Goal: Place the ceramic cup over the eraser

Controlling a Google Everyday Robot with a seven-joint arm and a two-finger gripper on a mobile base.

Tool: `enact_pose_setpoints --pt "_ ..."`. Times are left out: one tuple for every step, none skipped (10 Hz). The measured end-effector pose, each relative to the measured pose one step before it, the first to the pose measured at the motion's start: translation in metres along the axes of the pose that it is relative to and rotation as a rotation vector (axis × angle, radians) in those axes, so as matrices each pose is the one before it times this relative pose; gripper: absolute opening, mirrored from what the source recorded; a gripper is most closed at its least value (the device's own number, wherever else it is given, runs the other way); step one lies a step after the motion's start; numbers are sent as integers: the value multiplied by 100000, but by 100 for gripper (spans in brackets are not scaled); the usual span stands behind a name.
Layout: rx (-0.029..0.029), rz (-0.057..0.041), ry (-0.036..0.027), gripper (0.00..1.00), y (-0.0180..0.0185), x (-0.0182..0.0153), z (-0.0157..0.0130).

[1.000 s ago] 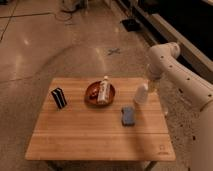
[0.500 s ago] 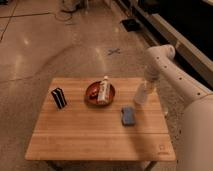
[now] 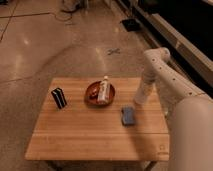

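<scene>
The white ceramic cup (image 3: 142, 94) stands on the wooden table (image 3: 95, 135) near its right edge. My gripper (image 3: 146, 84) comes down from the white arm right at the top of the cup, and its tip merges with the cup. The black eraser (image 3: 59, 98), with a pale stripe on its side, stands upright on the left part of the table, far from the cup and the gripper.
A brown bowl (image 3: 93, 97) in the table's middle holds a white labelled bottle (image 3: 104, 90) lying in it. A flat blue pad (image 3: 128, 115) lies in front of the cup. My arm and body (image 3: 192, 125) fill the right side.
The arm's end has come down and slightly left onto the cup's top. The cup, eraser, bowl and pad have not visibly moved.
</scene>
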Motion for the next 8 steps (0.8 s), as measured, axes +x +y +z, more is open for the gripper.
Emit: enact_pose_setpoints --pt "256 -353 870 50 -272 17 191" --pt "466 -604 483 42 -208 -33 87" --pt "686 -758 606 31 -207 -26 94" --pt "543 -650 651 19 -85 -19 36" --pt "-67 -362 284 11 118 -22 -45" --pt "-271 -471 102 3 250 -97 -183" --pt "-738 -655 -618 0 416 -386 -579" --pt "-286 -980 -829 0 327 -542 -987"
